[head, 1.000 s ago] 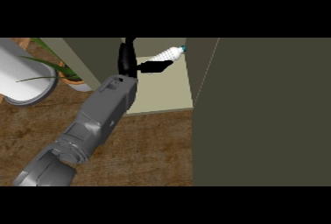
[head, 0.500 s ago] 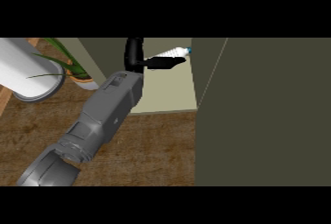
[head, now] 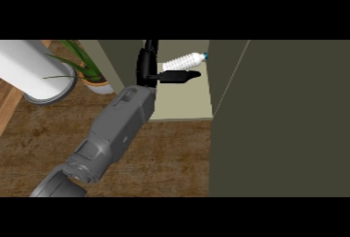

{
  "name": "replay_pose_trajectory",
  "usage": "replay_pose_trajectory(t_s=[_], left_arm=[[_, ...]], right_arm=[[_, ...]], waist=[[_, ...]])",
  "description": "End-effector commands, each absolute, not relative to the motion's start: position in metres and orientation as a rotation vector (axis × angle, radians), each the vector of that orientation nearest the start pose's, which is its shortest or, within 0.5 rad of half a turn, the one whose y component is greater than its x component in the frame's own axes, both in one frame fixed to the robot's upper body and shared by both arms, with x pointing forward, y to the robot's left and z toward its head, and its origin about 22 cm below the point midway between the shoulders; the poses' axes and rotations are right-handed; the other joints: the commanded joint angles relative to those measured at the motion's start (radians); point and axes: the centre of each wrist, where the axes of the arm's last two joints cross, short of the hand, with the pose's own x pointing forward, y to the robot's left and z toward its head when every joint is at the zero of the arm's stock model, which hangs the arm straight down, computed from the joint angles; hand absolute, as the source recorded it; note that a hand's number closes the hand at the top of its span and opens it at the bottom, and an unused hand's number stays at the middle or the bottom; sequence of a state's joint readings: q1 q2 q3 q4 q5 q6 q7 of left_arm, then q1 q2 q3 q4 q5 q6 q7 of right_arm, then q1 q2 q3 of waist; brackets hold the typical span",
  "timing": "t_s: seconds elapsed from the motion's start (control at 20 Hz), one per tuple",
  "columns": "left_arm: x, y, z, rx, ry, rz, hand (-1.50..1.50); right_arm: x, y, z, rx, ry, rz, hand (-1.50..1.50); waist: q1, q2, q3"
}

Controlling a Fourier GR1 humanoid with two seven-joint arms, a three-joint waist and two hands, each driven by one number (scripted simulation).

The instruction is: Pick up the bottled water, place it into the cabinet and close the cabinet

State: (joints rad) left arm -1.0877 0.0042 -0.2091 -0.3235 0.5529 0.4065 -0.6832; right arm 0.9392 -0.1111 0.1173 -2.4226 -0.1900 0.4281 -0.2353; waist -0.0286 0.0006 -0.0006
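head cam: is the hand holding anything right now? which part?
Cannot tell for certain. The hand has fingers straight, thumb beside the bottled water, which lies inside the cabinet. It touches the bottle's lower body, not the cap; no curled grip shows.

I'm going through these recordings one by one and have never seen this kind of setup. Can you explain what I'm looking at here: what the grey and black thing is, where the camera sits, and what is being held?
The camera sits at the robot's head and looks steeply down, so only an arm shows, coming up from the lower edge. The grey part is a forearm; the black part at its end is the hand. It is likely the left one, since it enters from the lower left, and no other hand is in view.

The hand reaches into an open cabinet with a pale shelf. A bottled water lies on its side there, cap pointing right. The thumb extends just under the bottle and the fingers rise beside it; whether they still grip it cannot be told.

The big dark panel at right looks like the cabinet's door. At left stand a potted plant and a white cylinder, over a brown wooden floor.
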Motion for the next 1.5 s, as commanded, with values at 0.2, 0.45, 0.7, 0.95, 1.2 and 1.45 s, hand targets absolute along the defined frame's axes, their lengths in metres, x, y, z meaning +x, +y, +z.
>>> replay_pose_trajectory(t_s=[0.2,0.45,0.7,0.95,1.2,1.45], left_arm=[[0.393,0.079,0.021,-0.168,-1.897,0.034,-1.50],[0.363,0.070,0.011,-0.360,-1.859,0.041,-1.50],[0.321,0.064,0.001,-0.459,-1.886,0.071,-1.50],[0.289,0.073,0.001,-0.521,-1.915,0.043,-1.50],[0.257,0.107,0.008,-0.558,-1.839,0.043,1.50],[0.240,0.130,0.009,-0.523,-1.857,0.072,1.50]], right_arm=[[0.034,-0.247,0.122,0.237,-1.843,0.102,-1.50],[0.031,-0.241,0.122,0.244,-1.829,0.106,-1.50],[0.028,-0.251,0.118,0.235,-1.816,0.115,-1.50],[0.029,-0.238,0.134,0.209,-1.818,0.158,-1.50],[0.035,-0.254,0.121,0.312,-1.793,0.346,-1.50],[0.029,-0.246,0.138,0.384,-1.701,0.536,1.50]], waist=[[0.022,-0.010,0.000],[0.025,-0.012,0.000],[0.028,-0.012,0.000],[0.036,-0.010,0.000],[0.045,-0.013,0.001],[0.033,-0.011,0.000]])
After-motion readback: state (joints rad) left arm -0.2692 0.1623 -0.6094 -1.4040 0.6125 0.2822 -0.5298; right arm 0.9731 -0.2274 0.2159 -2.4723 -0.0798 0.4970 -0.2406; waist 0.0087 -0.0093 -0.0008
